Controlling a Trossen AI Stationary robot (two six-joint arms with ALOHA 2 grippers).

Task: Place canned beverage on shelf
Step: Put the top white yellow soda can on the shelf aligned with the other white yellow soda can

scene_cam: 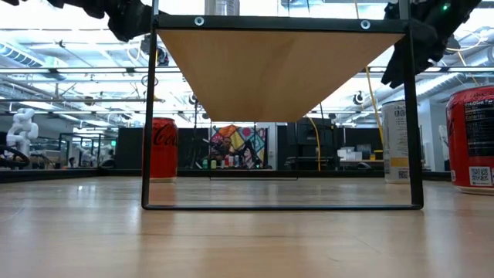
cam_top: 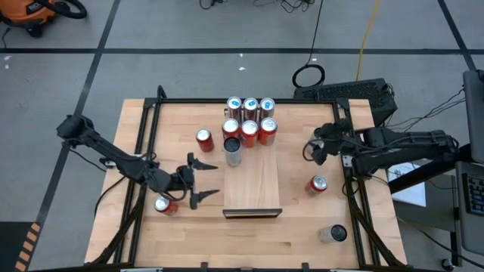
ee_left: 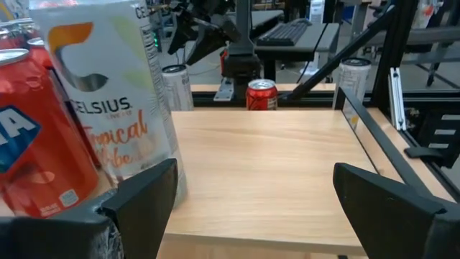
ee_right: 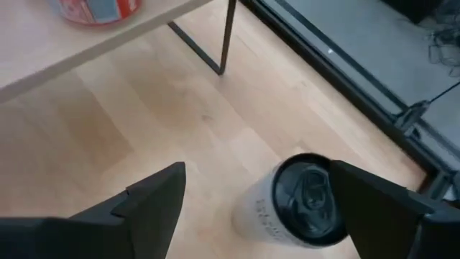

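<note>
Cans (cam_top: pixel 249 119) clustered at the far end of the shelf (cam_top: pixel 253 181) — one tall white can (cam_top: pixel 233 151) in front, left gripper (cam_top: pixel 201 180) held wide beside the shelf's near end, right gripper (cam_top: pixel 311 151) spread wide — nothing gripped.

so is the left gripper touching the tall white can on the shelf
Apart. In the high view the left gripper sits open beside the shelf, with bare wood between its fingertips and the white can.
</note>
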